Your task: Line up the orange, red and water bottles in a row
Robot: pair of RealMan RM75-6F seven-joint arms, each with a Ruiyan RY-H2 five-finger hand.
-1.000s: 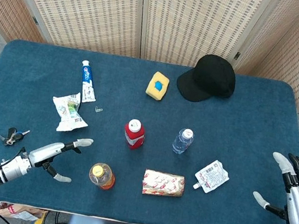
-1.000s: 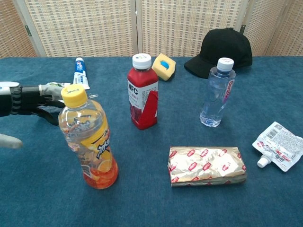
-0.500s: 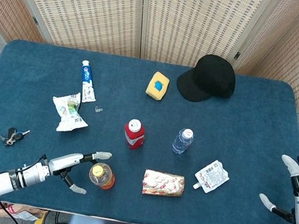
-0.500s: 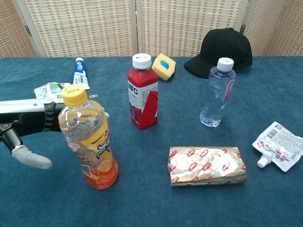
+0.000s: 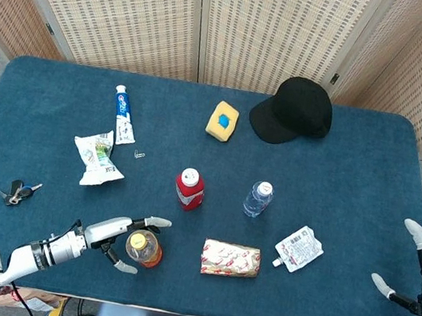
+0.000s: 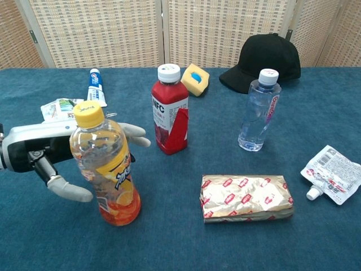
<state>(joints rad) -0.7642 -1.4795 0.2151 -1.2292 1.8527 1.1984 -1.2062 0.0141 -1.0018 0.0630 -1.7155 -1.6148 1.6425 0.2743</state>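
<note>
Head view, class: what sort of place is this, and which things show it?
Probably an indoor robot test setup, not a home. A table with a blue cloth stands before woven folding screens, strewn with unrelated items: orange bottle, black cap, toothpaste tube. A robot left hand reaches in.

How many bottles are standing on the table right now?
3. The orange bottle stands at the near left beside the left hand, the red bottle mid-table, and the water bottle to its right.
</note>
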